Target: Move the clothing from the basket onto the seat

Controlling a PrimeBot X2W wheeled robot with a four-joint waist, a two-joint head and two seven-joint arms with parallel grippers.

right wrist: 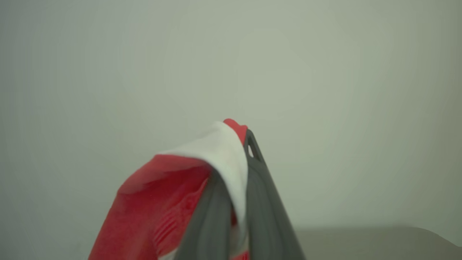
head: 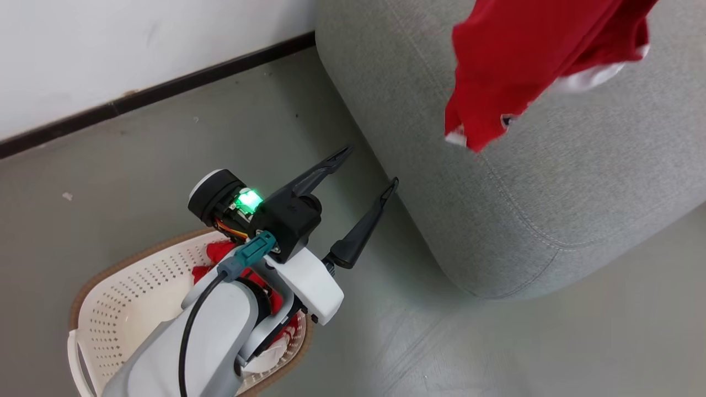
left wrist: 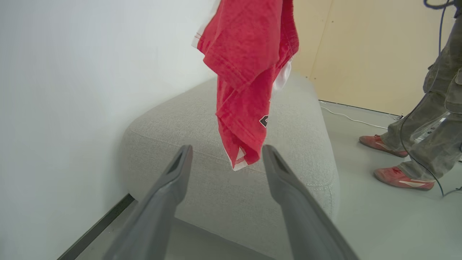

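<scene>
Red sports garment with white bands (head: 518, 66) dangles over the big grey fabric sofa (head: 551, 209), right gripper (right wrist: 238, 159) jaws pinched tight on it. Left gripper (head: 370, 165) hangs near the sofa's edge, jaws wide and empty. Cream perforated plastic basket (head: 127, 298) under that arm holds another red garment (head: 220, 253).

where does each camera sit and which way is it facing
Head view: on the head, looking down at the basket, sofa and garment; shows the open left pincer.
Left wrist view: on that wrist, facing the sofa and a person's legs; its two fingers show.
Right wrist view: on that wrist, facing a pale blur; right pincer shut on the garment.
Shared: the first two see sofa and garment.
</scene>
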